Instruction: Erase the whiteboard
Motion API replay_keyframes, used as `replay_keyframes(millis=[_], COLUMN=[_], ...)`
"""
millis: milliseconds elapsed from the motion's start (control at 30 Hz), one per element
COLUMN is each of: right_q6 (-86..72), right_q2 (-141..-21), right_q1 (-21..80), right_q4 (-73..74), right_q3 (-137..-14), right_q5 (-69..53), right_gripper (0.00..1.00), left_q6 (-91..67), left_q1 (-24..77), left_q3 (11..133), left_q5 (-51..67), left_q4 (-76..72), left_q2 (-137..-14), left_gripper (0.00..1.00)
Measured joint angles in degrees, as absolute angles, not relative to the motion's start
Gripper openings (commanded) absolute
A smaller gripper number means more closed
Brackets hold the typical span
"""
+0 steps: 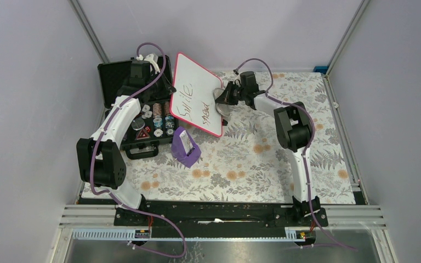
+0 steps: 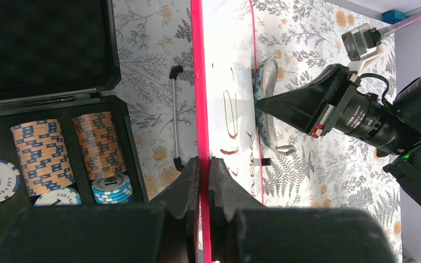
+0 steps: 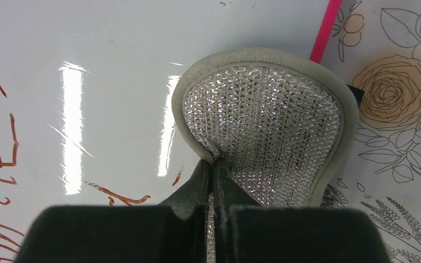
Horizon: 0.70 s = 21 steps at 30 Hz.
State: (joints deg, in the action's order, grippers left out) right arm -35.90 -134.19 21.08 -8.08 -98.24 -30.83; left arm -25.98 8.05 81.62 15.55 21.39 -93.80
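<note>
1. On the floral desk (image 1: 263, 164), a small purple holder (image 1: 185, 147) sits nearest the arm bases, just to the right of the black case (image 1: 112, 74).
2. The case lies open at the left, with stacks of poker chips (image 2: 43, 156) in its tray.
3. Beyond the holder, the whiteboard (image 1: 194, 82) stands tilted between the case and the right arm. Reddish handwriting (image 1: 189, 109) covers its lower part.
4. The left pincer (image 2: 204, 164) is clamped on the board's pink rim, one finger on each side.
5. The right pincer (image 3: 212, 167) is closed on the edge of a silver mesh pad (image 3: 268, 120) with a grey border. The pad lies against the board's face at its right rim.
</note>
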Motion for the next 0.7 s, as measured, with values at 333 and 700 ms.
replay_keyframes(millis=[333,700], right_q6=[-33.2,-38.9], right_q2=[-125.8,-130.3], right_q1=[28.9,23.5], right_q4=[-17.3,-17.9], right_q3=[-92.3,-93.8], right_q5=[-34.7,-39.2], right_gripper=[0.00,0.00], left_q6=[-26.0,-26.0], left_q1=[8.1,8.1], left_q3=[81.6,81.6], left_q5=[15.5,15.4], left_q4=[21.3,21.4], left_q2=[-93.8,-93.8], left_gripper=[0.00,0.00])
